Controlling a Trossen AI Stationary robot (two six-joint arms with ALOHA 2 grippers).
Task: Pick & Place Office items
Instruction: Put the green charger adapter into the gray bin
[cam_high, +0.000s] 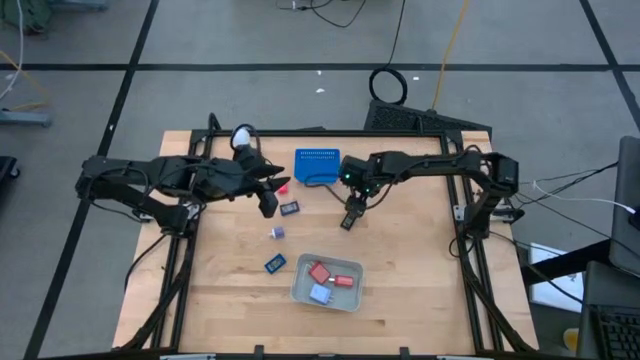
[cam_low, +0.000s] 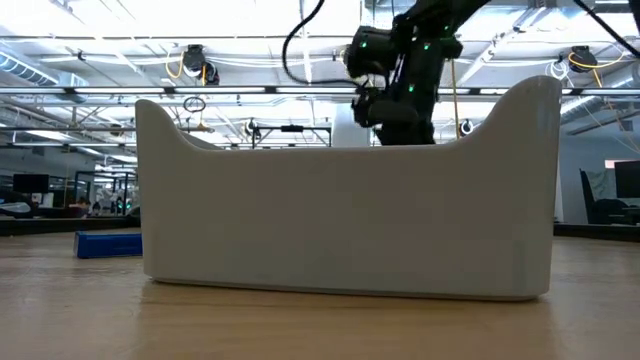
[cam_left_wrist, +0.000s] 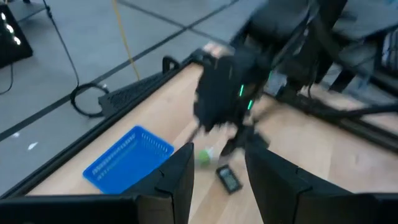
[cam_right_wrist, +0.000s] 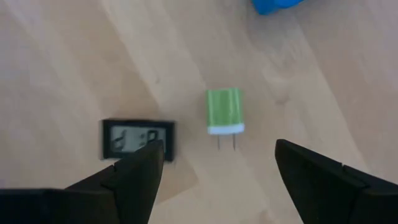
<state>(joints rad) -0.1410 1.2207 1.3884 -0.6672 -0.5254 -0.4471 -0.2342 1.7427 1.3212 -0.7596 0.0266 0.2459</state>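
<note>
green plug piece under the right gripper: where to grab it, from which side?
Grip the green body, not the two thin prongs, coming straight down. It lies flat on the table with its long sides free, and the open right gripper hangs just above it. The black display piece lies clear of it.

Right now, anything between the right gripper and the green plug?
No. The right wrist view shows only bare table between the open right gripper and the green plug; a small black display lies beside the plug.
</note>
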